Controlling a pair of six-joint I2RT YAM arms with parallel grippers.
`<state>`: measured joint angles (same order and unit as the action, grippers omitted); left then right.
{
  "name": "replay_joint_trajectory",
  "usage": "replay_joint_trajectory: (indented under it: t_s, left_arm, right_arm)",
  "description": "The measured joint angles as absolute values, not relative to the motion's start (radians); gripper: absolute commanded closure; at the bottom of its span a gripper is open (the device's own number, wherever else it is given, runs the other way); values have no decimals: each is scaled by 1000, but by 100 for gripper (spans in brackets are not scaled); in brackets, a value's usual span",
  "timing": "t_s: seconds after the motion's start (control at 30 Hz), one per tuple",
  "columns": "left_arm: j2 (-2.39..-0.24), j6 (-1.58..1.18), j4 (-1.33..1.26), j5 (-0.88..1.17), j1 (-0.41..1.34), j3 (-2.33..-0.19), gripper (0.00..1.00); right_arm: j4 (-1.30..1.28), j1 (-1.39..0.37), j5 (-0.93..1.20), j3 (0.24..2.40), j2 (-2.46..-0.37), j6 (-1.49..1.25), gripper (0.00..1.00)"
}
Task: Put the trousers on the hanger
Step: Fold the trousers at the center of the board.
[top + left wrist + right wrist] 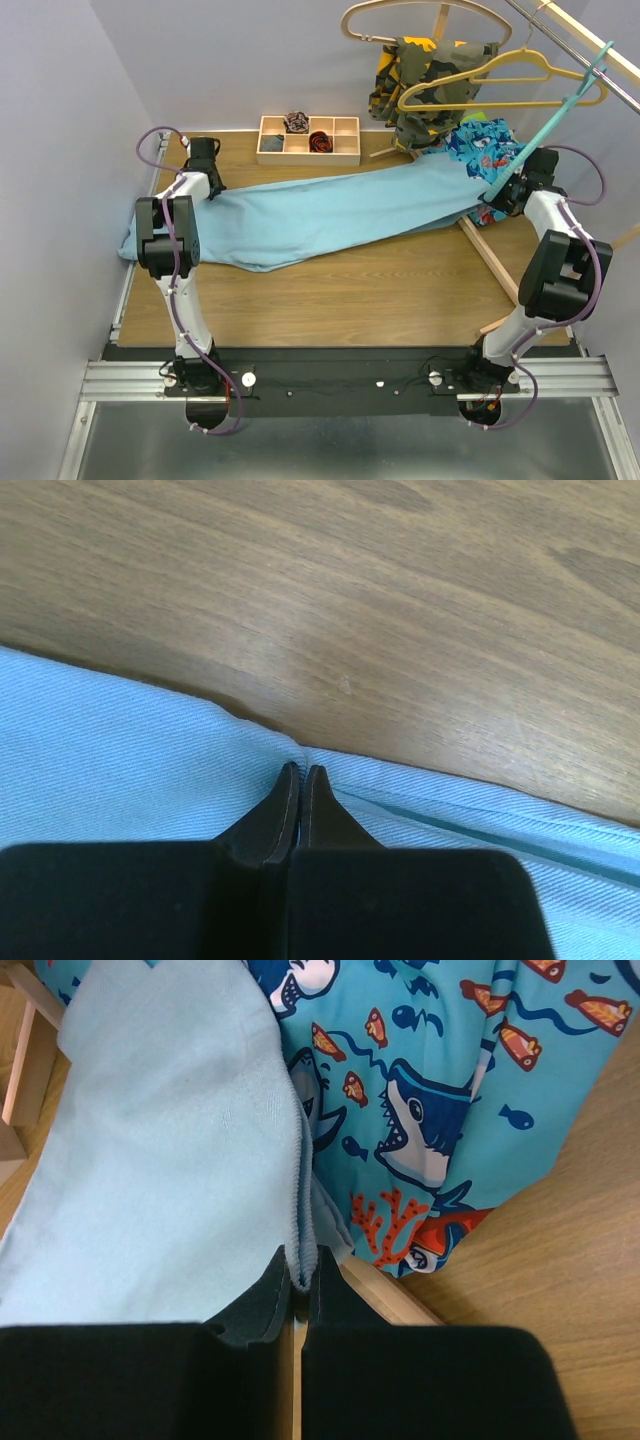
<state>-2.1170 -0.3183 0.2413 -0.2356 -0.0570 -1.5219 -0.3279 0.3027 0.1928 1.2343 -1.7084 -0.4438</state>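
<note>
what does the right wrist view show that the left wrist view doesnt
Only right wrist: the shark-print cloth beside the trousers, and a pale wooden slat near the jaws. Only left wrist: a broad stretch of table beyond the cloth, and a darker fold line in it. Both: light blue trousers with an edge pinched in shut jaws, plus some wood-grain table.

You're looking at plain light sky-blue trousers (330, 210) on a brown wood-grain counter (350, 300). The hanger (557, 108) is teal. The cloth (440, 1090) is bright blue, printed with sharks, orange fish and coral. The camouflage garment (425, 70) mixes green, yellow and dark patches. Your left claw (301, 780) and right claw (298, 1270) are black.
</note>
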Motion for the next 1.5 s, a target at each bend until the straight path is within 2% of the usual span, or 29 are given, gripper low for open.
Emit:
replay_joint_trajectory:
  t_s: [1.27, 1.4, 1.43, 1.5]
  left_arm:
    - [-2109, -333, 220, -199, -125, -1501, 100]
    - [-2109, -333, 220, -199, -125, -1501, 100]
    - [-2109, -333, 220, -199, -125, -1501, 100]
    - [-2109, -333, 220, -199, -125, -1501, 100]
  right_arm:
    - [-307, 241, 225, 1445, -1945, -456, 96]
    - [-310, 237, 216, 1452, -1947, -459, 88]
    - [-311, 237, 215, 1450, -1947, -462, 81]
    - [-308, 237, 214, 1441, -1947, -466, 77]
